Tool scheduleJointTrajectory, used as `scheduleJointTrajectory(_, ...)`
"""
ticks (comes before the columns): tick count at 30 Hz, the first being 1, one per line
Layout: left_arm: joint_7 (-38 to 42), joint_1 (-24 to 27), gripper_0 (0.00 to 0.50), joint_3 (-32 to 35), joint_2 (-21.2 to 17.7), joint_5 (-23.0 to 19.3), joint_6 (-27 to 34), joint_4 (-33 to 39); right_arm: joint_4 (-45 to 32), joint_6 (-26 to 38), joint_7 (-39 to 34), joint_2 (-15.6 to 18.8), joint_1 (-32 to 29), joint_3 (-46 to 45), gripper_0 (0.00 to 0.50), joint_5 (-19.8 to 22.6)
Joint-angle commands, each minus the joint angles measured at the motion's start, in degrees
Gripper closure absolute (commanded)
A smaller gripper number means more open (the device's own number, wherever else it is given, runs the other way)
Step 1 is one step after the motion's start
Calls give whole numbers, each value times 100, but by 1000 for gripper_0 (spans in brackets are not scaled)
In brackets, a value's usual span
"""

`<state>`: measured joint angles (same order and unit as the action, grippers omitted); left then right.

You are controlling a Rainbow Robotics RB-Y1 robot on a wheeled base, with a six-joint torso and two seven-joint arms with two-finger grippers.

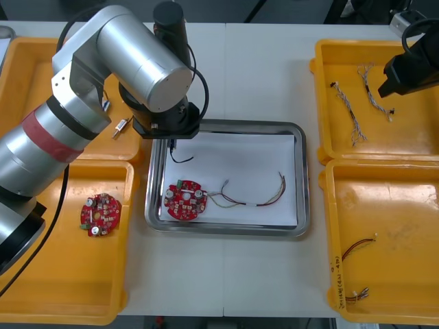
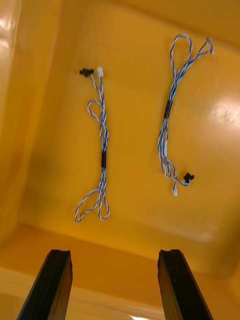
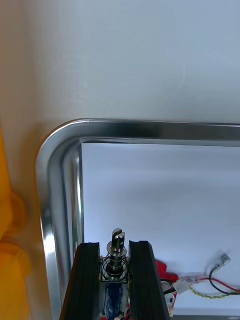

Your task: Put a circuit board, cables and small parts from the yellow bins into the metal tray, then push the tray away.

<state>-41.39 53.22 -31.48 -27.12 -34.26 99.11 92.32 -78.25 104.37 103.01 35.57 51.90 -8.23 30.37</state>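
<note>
My left gripper (image 1: pixel 171 142) hangs over the far-left corner of the metal tray (image 1: pixel 300 179), shut on a small metal part (image 3: pixel 116 250) with a spring and slotted pin. In the left wrist view the part sits between the fingers, above the tray's white floor just inside the rim (image 3: pixel 59 150). A round red circuit board (image 1: pixel 184 200), a red and yellow cable (image 1: pixel 255 197) and a black cable (image 1: pixel 181 160) lie in the tray. My right gripper (image 2: pixel 114 282) is open above the far right yellow bin (image 1: pixel 322 103), over two blue and white cables (image 2: pixel 102 150) (image 2: pixel 167 115).
The far left bin holds a small metal part (image 1: pixel 122 127). Another circuit board (image 1: pixel 100 212) lies in the near left bin (image 1: pixel 75 305). The near right bin (image 1: pixel 329 226) holds red and yellow cables (image 1: pixel 358 247) (image 1: pixel 357 296). The left arm's silver links cover much of the far left bin.
</note>
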Motion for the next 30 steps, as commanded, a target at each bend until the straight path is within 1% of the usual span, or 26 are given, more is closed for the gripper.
scheduleJointTrajectory(1, -177, -207, 498, -148, 110, 95, -401, -12, 504, -356, 8, 169, 645, -152, 0, -66)
scheduleJointTrajectory(6, -177, -392, 499, -148, 31, 148, -604, -39, 1145, -778, 114, 169, 944, -214, 0, -110)
scheduleJointTrajectory(9, -177, -444, 498, -148, 22, 157, -788, -188, 1488, -1051, 193, 169, 1076, -222, 0, -128)
scheduleJointTrajectory(12, -177, -453, 498, -227, 22, 209, -1069, -434, 1901, -1288, 263, 169, 1243, -266, 0, -137)
scheduleJointTrajectory(14, -150, -453, 497, -341, 22, 306, -1377, -636, 2288, -1437, 325, 178, 1454, -284, 0, -181)
scheduleJointTrajectory(17, -150, -444, 498, -377, 22, 324, -1685, -882, 2754, -1622, 413, 196, 1683, -284, 0, -251)
scheduleJointTrajectory(20, -150, -453, 498, -377, 22, 315, -1764, -926, 3123, -1851, 518, 204, 1841, -284, 0, -304)
scheduleJointTrajectory(22, -142, -453, 498, -385, 22, 288, -1755, -926, 3228, -1974, 588, 213, 1867, -284, 0, -339)
scheduleJointTrajectory(25, -106, -444, 496, -377, 13, 262, -1755, -900, 3351, -2220, 931, 213, 1885, -302, 0, -383)
scheduleJointTrajectory(26, -89, -453, 464, -377, 5, 253, -1755, -882, 3483, -2325, 1045, 213, 1920, -363, 0, -383)
scheduleJointTrajectory(27, -80, -453, 350, -377, -4, 253, -1755, -873, 3668, -2413, 1160, 213, 1981, -469, 0, -383)
scheduleJointTrajectory(28, -71, -444, 257, -377, -4, 244, -1755, -865, 3782, -2457, 1212, 213, 2025, -521, 0, -383)
scheduleJointTrajectory(29, -54, -444, 100, -377, -13, 236, -1755, -856, 4037, -2554, 1327, 231, 2131, -618, 0, -392)
scheduleJointTrajectory(30, -45, -444, 0, -385, -22, 236, -1755, -821, 4283, -2642, 1432, 240, 2245, -662, 0, -418)
